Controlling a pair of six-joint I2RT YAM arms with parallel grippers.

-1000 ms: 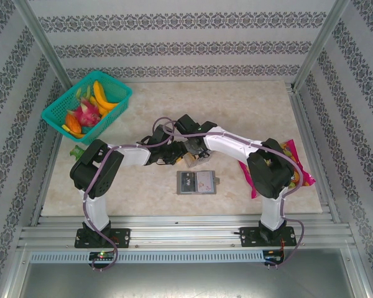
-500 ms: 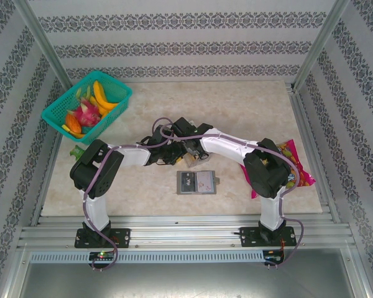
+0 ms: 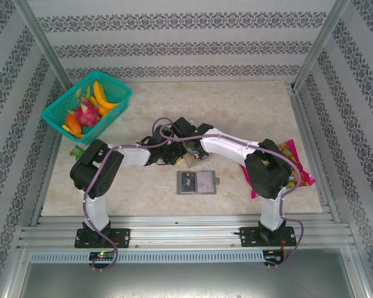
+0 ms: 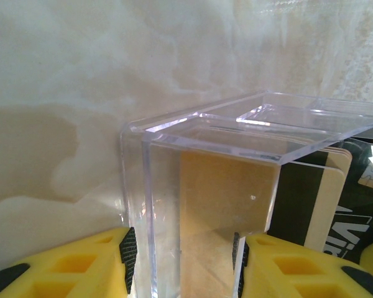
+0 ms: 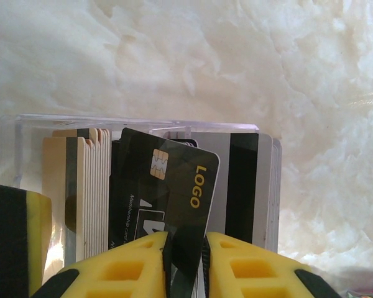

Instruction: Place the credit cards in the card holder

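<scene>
"Top external view, largest item first: what carries the scene?"

"Tabletop (image 3: pixel 236 105), pale and marbled. Two arms rise from its near edge, the left arm (image 3: pixel 99 171) and the right arm (image 3: pixel 230 144). Both reach inward so that their wrists meet near the middle."

"And the loose items, by size?"

"Green basket (image 3: pixel 50 118) at the far left corner. Candy bag (image 3: pixel 301 167) at the right edge, partly hidden by the right arm. Card holder (image 3: pixel 197 182), flat and dark grey, near the middle of the near edge. It lies just on the near side of the wrists, and neither touches it."

"Left wrist view?"

"Clear tray (image 4: pixel 165 198), with cards standing on edge inside it. The left pincer (image 4: pixel 183 257) is partly closed, with a yellow finger pressed to each side wall. It has hold of the tray."

"Right wrist view: where are the credit cards?"

"Credit cards (image 5: pixel 90 186) stand packed in the clear tray. Tan ones are at the left of that picture, and a pale one with a black stripe is at the right. One dark card (image 5: pixel 174 180), printed LOGO and bearing a chip, sits tilted in front of the others. The right pincer (image 5: pixel 186 254) is narrowed almost to a close. Its two yellow fingers are still closing on opposite faces of that dark card, not yet gripping it by its near end."
</scene>
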